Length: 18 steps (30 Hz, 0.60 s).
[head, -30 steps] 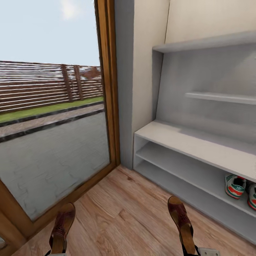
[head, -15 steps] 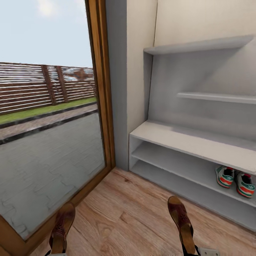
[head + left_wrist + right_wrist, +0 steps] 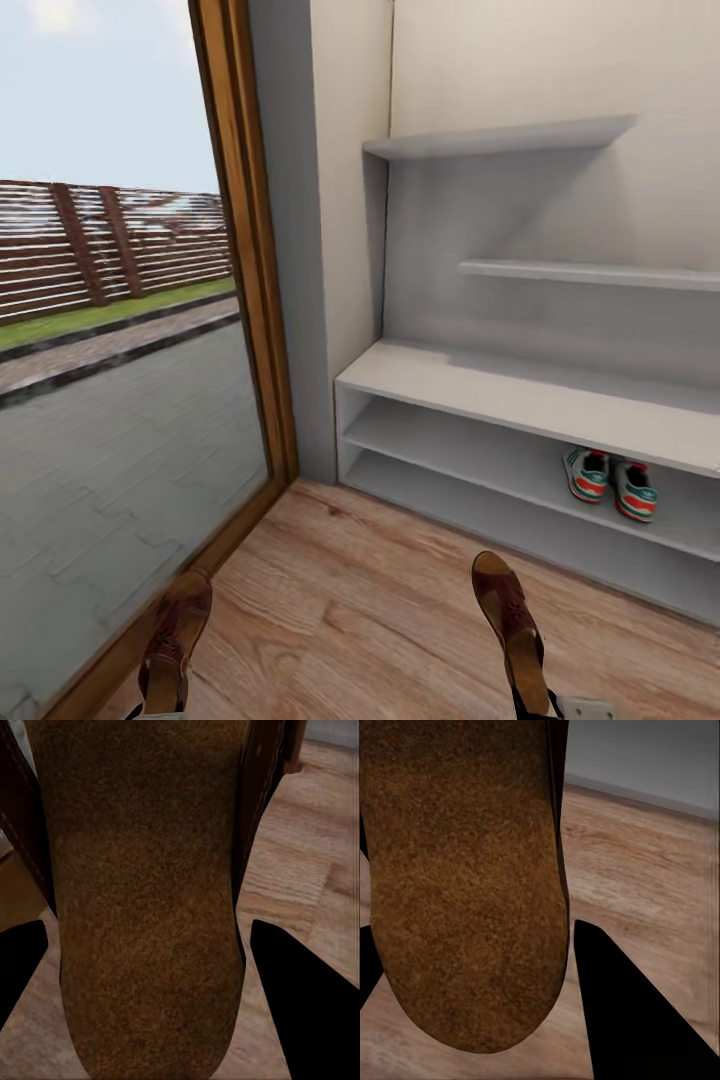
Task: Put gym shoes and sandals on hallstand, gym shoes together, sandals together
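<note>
Two sandals are in my grip, one per arm. My left gripper (image 3: pixel 146 967) has its dark fingers (image 3: pixel 307 1005) on either side of the left sandal (image 3: pixel 142 900), whose tan footbed runs out between them; in the head view that sandal (image 3: pixel 172 640) sticks up at the lower left. My right gripper (image 3: pixel 472 982) is likewise closed around the right sandal (image 3: pixel 465 877), seen from the head camera (image 3: pixel 510 625) at the lower middle, toe pointing away from me. Both sandals hang above the corridor floor (image 3: pixel 370 590) (light wood planks). Beyond them, to the right, stands the hallstand (image 3: pixel 520 400), against the wall. The two gym shoes (image 3: pixel 610 485) sit side by side on its upper low shelf, heels toward me, just apart. At the left, a wood-framed glass door (image 3: pixel 245 300) looks out on paving and a slatted fence (image 3: pixel 110 245).
</note>
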Available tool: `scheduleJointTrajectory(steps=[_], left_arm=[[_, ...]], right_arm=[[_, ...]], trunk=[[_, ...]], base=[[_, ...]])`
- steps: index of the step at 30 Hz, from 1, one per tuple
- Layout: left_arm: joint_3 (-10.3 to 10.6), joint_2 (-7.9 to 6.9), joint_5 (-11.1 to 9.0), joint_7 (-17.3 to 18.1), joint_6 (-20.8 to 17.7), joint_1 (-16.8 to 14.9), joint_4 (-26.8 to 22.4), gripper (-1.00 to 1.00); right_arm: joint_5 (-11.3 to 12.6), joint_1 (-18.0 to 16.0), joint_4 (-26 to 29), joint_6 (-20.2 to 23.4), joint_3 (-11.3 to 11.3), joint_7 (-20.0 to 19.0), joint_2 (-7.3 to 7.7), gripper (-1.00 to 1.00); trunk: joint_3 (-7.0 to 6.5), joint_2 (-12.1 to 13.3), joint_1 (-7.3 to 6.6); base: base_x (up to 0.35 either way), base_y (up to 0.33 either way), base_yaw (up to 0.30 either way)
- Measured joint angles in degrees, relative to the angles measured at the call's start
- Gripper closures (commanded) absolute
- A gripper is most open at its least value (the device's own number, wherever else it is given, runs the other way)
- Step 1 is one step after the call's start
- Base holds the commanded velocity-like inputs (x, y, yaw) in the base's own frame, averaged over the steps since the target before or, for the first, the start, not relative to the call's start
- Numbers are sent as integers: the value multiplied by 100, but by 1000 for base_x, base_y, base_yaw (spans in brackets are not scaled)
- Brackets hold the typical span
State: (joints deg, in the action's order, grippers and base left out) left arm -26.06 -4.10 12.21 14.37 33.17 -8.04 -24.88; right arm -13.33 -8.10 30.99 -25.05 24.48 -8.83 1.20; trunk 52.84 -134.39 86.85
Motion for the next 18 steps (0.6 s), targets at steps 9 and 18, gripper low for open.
scheduleJointTrajectory(steps=[9, 18], left_arm=[[1, 1, 2, 0, 0, 0, 0, 100], [2, -2, 1, 0, 0, 0, -1, 100]], right_arm=[[-1, 0, 0, 0, 0, -1, 0, 100], [2, 0, -13, 0, -2, -1, 0, 100]], trunk=[[-30, 0, 0], [-61, 0, -1]], base=[[0, 2, -257], [26, 53, -257]])
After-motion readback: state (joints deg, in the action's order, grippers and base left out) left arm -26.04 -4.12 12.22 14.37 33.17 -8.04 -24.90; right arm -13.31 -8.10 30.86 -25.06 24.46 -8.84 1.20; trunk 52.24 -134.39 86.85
